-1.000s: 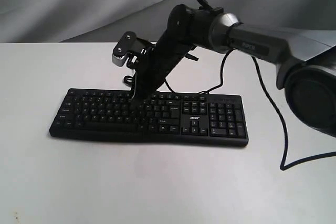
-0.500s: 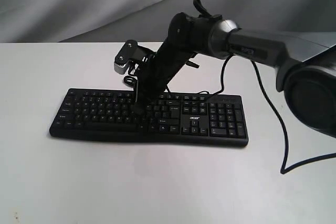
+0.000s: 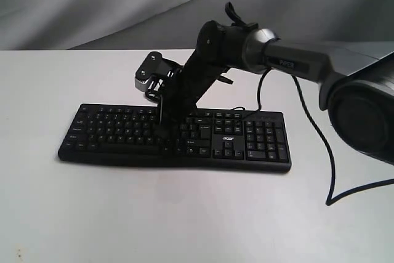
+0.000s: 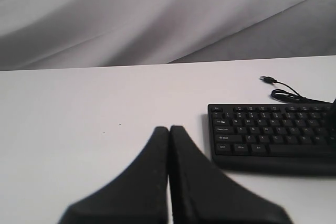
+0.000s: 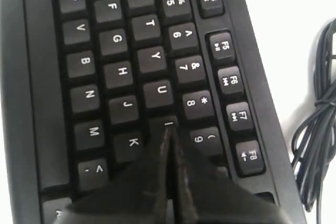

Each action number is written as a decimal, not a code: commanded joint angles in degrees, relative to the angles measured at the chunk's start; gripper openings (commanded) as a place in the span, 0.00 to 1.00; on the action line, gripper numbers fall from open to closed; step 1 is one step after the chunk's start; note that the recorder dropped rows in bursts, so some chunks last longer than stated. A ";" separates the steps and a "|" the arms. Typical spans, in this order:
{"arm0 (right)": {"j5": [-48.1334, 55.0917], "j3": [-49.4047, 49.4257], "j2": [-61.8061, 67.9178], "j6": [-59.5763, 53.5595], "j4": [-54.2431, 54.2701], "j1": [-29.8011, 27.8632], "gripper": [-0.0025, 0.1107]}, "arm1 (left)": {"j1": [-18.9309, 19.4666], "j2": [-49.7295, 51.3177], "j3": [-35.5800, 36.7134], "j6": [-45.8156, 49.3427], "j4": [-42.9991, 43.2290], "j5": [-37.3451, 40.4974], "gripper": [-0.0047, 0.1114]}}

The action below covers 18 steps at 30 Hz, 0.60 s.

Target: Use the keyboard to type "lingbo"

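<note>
The long black keyboard (image 3: 111, 133) lies flat on the white table, its number pad to the right. My right gripper (image 3: 161, 121) points steeply down onto the letter rows. In the right wrist view this gripper (image 5: 169, 129) is shut with nothing in it, and its tip meets the I key (image 5: 156, 124) between U, K and 9. Whether the key is pressed down I cannot tell. My left gripper (image 4: 169, 129) is shut and empty above bare table, off the keyboard's (image 4: 273, 135) Ctrl and Shift end. It does not show in the exterior view.
The keyboard's thin cable (image 4: 286, 90) is coiled behind the keyboard, its USB plug (image 4: 268, 79) lying loose; the coil (image 5: 315, 129) is beside the function keys. A black robot cable (image 3: 320, 146) trails over the table at the right. Grey cloth hangs behind.
My right gripper has come down and slightly forward, from above the top rows onto the letter rows. The keyboard has not moved.
</note>
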 commanded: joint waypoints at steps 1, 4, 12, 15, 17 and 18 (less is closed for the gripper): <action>-0.09 0.33 0.11 -0.61 1.13 -0.57 0.02 | -0.27 -0.22 0.28 -0.12 -0.21 -0.31 0.04; 0.06 0.33 0.11 -0.61 1.13 -0.57 0.02 | -0.27 -0.22 0.28 -0.12 -0.21 -0.31 0.04; 0.17 0.33 -2.37 -0.61 1.13 -0.57 0.02 | -0.27 -0.22 0.28 -0.12 -0.21 -0.31 0.04; 1.09 0.33 -5.10 -0.61 1.26 -0.57 0.02 | -0.27 -0.22 0.28 -0.12 -0.21 -0.31 0.04; 2.82 0.33 -7.52 0.40 1.26 -0.57 0.02 | -0.27 -0.22 0.28 -0.12 -0.21 -0.31 0.04; 3.97 0.33 -8.68 0.49 1.14 -0.72 0.02 | -0.27 -0.22 0.28 -0.12 -0.21 -0.31 0.04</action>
